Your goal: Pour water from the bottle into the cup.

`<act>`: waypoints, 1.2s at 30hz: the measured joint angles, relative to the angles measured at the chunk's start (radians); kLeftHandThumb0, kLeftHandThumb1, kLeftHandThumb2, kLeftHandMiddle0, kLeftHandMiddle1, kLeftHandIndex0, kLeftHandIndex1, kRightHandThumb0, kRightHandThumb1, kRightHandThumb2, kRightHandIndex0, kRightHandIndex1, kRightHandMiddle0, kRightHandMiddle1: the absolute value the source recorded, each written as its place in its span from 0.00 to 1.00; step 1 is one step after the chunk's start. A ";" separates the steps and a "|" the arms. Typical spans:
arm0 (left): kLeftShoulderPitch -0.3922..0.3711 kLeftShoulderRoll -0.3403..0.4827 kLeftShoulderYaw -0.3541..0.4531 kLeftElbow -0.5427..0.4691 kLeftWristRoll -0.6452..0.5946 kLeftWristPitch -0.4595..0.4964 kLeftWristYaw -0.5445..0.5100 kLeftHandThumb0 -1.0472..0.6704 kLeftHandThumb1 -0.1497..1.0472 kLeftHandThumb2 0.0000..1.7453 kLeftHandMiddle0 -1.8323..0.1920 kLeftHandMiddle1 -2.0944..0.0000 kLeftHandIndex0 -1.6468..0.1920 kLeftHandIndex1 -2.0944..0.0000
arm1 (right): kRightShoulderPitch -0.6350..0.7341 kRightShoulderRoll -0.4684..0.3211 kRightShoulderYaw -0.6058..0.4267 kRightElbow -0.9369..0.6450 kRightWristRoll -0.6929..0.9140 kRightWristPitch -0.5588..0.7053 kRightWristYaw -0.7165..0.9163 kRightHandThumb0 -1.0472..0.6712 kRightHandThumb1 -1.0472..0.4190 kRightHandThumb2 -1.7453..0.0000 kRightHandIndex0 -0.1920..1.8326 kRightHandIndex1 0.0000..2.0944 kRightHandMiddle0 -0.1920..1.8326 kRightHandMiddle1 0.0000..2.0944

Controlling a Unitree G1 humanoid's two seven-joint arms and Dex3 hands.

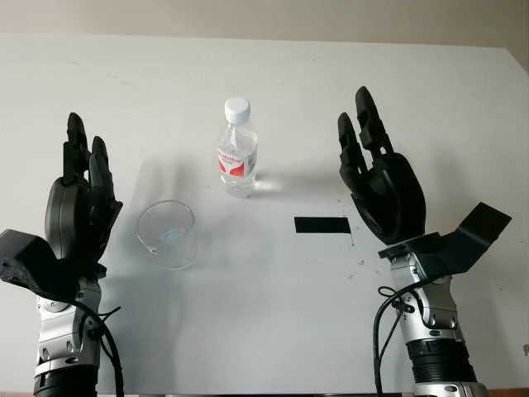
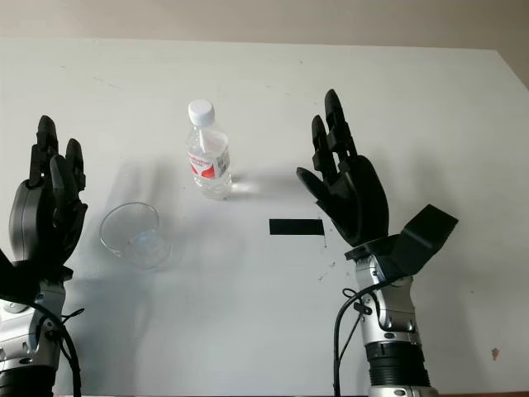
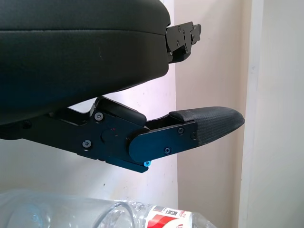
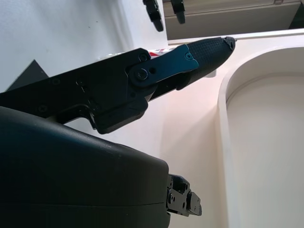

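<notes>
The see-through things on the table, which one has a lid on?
The water bottle, standing upright with a white cap and red label. The plastic cup beside it, nearer the left hand, is open on top.

The bottle (image 3: pixel 161 218) is wholly in view.

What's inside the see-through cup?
The clear plastic cup looks empty: the white table shows through its walls and bottom. Whether a thin film of water sits inside cannot be told.
</notes>
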 measured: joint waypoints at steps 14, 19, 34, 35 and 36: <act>-0.025 -0.024 -0.022 0.050 0.019 -0.039 0.031 0.15 1.00 0.35 0.96 0.98 0.99 0.98 | -0.106 0.010 0.034 0.157 -0.089 -0.018 0.012 0.09 0.04 0.97 0.00 0.00 0.00 0.00; -0.025 -0.027 -0.023 0.049 0.019 -0.046 0.029 0.15 1.00 0.35 0.96 0.97 0.99 0.98 | -0.252 0.017 0.086 0.259 -0.183 -0.037 -0.017 0.08 0.04 0.97 0.00 0.00 0.00 0.00; -0.022 -0.036 -0.027 0.044 0.019 -0.041 0.050 0.15 1.00 0.36 0.96 0.98 0.99 0.98 | -0.602 0.068 0.155 0.711 -0.316 -0.133 -0.046 0.02 0.09 0.97 0.00 0.00 0.00 0.00; -0.022 -0.036 -0.028 0.044 0.019 -0.040 0.050 0.15 1.00 0.35 0.96 0.98 0.99 0.98 | -0.610 0.072 0.156 0.732 -0.320 -0.143 -0.043 0.01 0.09 0.97 0.00 0.00 0.00 0.00; -0.022 -0.036 -0.028 0.044 0.019 -0.040 0.050 0.15 1.00 0.35 0.96 0.98 0.99 0.98 | -0.615 0.076 0.156 0.749 -0.323 -0.155 -0.040 0.01 0.09 0.97 0.00 0.00 0.00 0.00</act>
